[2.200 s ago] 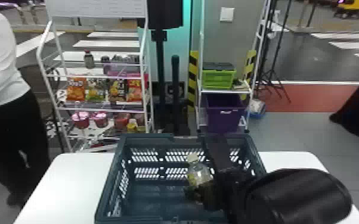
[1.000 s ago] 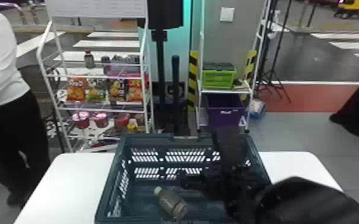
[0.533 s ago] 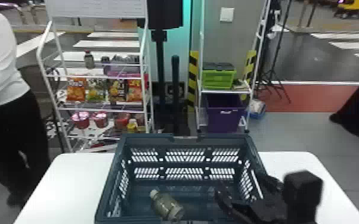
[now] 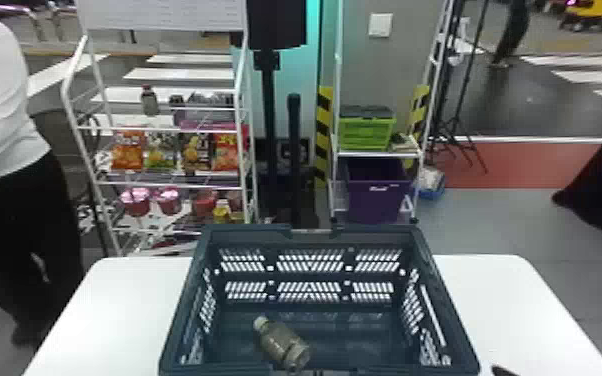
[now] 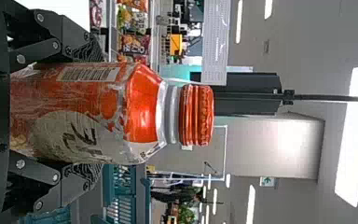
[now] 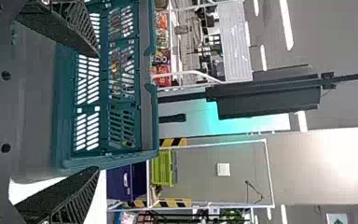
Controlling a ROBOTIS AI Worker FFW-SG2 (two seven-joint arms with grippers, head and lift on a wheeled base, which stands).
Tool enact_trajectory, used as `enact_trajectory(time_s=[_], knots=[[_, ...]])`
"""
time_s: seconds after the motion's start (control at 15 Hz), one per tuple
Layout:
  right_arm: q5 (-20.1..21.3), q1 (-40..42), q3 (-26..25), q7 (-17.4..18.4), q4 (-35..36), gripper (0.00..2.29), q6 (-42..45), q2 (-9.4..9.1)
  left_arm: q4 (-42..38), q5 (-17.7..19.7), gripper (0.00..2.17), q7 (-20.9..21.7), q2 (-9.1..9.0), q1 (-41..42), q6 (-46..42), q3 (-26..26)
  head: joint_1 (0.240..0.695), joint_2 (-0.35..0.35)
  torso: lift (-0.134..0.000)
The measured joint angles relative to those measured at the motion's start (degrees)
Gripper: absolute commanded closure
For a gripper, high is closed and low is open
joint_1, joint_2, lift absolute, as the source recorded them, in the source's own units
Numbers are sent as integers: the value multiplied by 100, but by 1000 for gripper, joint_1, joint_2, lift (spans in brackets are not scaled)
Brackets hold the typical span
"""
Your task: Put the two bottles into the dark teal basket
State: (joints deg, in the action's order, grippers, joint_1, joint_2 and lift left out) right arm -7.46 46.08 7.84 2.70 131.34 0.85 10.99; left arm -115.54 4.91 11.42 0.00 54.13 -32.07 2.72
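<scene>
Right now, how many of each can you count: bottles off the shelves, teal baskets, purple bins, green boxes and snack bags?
Bottles off the shelves: 2, a grey-brown bottle in the basket and an orange-capped bottle in the left gripper
Teal basket: 1
Purple bin: 1
Green box: 1
Snack bags: 4
Total: 9

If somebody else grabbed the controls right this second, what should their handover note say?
Left gripper: closed around the orange-red plastic bottle with the ridged orange cap, held upright.
Right gripper: open and empty, by the right side of the dark teal slatted basket.
Done: the greyish-brown bottle with the pale cap lies on its side on the basket floor.
Left: bring the orange-red bottle over the basket, lower it in and let go, probably best clear of the other bottle.
</scene>
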Motion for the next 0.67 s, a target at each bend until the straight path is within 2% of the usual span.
enact_trajectory(time_s=[0.2, 0.47, 0.67], knots=[[0, 409, 3, -42, -349, 29, 638, -34, -107, -12, 2148, 0, 0, 32, 4, 0, 499, 0, 0], [7, 665, -10, -41, -517, 29, 1033, -42, -199, -43, 2148, 0, 0, 72, -1, 1, 499, 0, 0], [1, 764, -33, -47, -614, 29, 1245, -50, -633, -47, 2148, 3, 0, 177, 54, 95, 499, 0, 0]])
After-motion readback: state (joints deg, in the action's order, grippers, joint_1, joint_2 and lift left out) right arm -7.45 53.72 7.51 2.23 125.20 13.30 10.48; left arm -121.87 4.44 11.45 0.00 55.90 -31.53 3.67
